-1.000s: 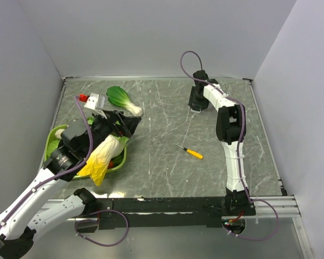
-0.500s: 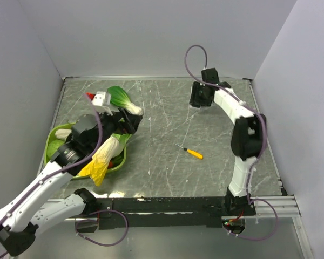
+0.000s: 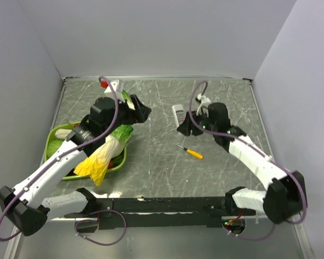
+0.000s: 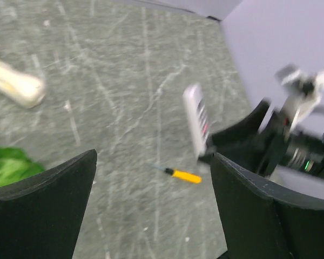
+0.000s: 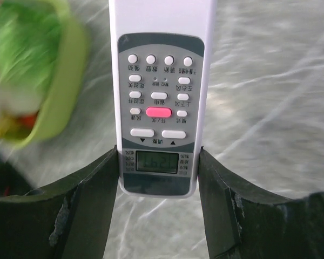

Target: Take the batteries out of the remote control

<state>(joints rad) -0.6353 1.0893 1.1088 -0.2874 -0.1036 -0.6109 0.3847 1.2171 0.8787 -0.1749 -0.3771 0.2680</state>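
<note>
The remote control is a slim white bar with grey buttons, one pink button and a small display. It stands face-on in the right wrist view, and my right gripper is shut on its display end. From above, the remote control sticks out of the right gripper over the middle of the table. My left gripper hangs open to its left, pointing at it, with nothing between the fingers. In the left wrist view the remote control shows blurred beyond the open left gripper. The batteries are hidden.
A yellow-handled screwdriver lies on the grey table just in front of the right gripper, and the screwdriver also shows from the left wrist. At the left stands a green bowl with vegetables and a yellow leafy bundle. Walls close three sides.
The right arm swung from the back wall down to mid-table, and the remote now shows in its jaws. The left arm moved from over the bowl toward the centre.
</note>
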